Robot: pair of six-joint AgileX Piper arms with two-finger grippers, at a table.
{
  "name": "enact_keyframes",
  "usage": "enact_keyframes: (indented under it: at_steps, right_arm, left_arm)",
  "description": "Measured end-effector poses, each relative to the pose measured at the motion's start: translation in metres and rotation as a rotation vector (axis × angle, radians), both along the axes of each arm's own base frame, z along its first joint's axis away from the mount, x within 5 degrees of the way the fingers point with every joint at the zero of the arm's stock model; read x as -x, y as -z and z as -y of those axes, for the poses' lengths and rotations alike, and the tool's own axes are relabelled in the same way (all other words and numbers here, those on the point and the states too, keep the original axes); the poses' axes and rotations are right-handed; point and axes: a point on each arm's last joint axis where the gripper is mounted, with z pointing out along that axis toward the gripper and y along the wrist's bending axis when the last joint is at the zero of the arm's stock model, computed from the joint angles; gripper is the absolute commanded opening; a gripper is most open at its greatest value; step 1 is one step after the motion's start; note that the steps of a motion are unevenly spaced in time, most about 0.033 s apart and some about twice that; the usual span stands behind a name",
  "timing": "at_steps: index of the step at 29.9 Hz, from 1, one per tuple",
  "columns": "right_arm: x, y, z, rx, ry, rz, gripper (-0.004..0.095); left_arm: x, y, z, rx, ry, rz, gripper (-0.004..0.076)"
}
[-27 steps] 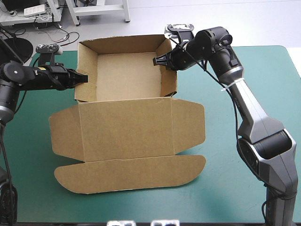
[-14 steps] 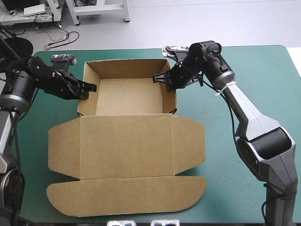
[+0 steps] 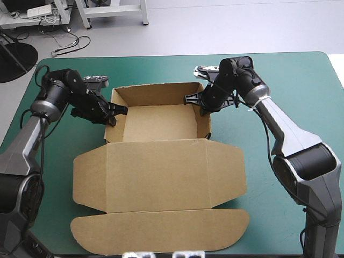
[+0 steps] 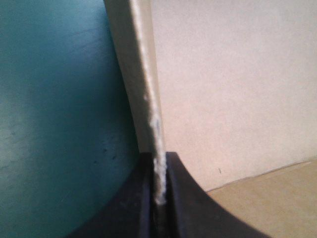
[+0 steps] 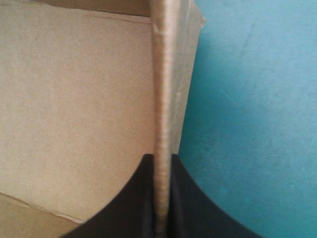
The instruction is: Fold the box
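Box (image 3: 158, 166) dragged rightward and nearer than just before — left gripper (image 3: 121, 109) and right gripper (image 3: 189, 99) each clamp a side wall. Tray formed, lid flat — likely repositioning.

a table with a flat, matte teal-green cover (image 3: 301, 91) fills most of the high view. its far edge runs straight across near the top, and both far corners are rounded. the cover lies smooth. its widest bare stretch is on the right side, with narrower strips along the left side and the far edge. in the left wrist view the cover shows a few small dark specks, and in the right wrist view some faint pale scuffs.
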Motion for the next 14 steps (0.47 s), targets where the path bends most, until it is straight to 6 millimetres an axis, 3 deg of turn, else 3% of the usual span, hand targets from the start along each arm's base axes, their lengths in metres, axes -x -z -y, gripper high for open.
enact_keyframes:
  at_steps: [8,14]
  right_arm:
    - [-0.006,0.002,0.013,0.011,0.025,-0.008,-0.0015]
    - [-0.015,0.025,0.011,0.030,0.016,-0.037,-0.0015]
  left_arm:
    - [-0.014,0.026,0.022,-0.006,0.014,-0.014,-0.0009]
    - [-0.018,0.032,0.023,-0.003,0.004,-0.021,-0.0009]
